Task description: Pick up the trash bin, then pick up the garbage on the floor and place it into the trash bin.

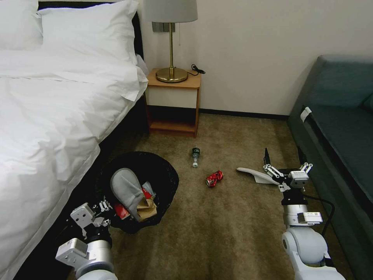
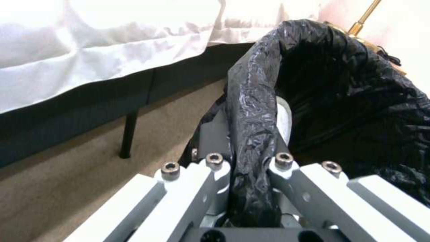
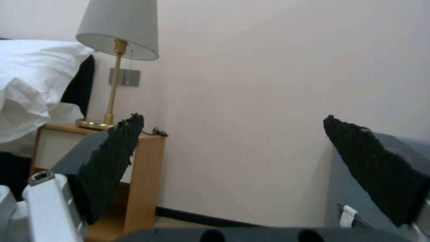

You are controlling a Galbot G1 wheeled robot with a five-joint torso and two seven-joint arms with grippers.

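While the left gripper (image 1: 104,212) pinches the trash bin's (image 1: 163,171) crinkled black rim at lower left, the right gripper (image 1: 283,160) hangs spread above a flat white slipper (image 1: 254,174).

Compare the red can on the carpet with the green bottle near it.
The red can is crushed and crumpled; the green bottle keeps its shape. The can is short and squat; the bottle is slim and longer. The can lies nearer the robot; the bottle lies nearer the nightstand. Both lie loose on the carpet, outside the trash bin.
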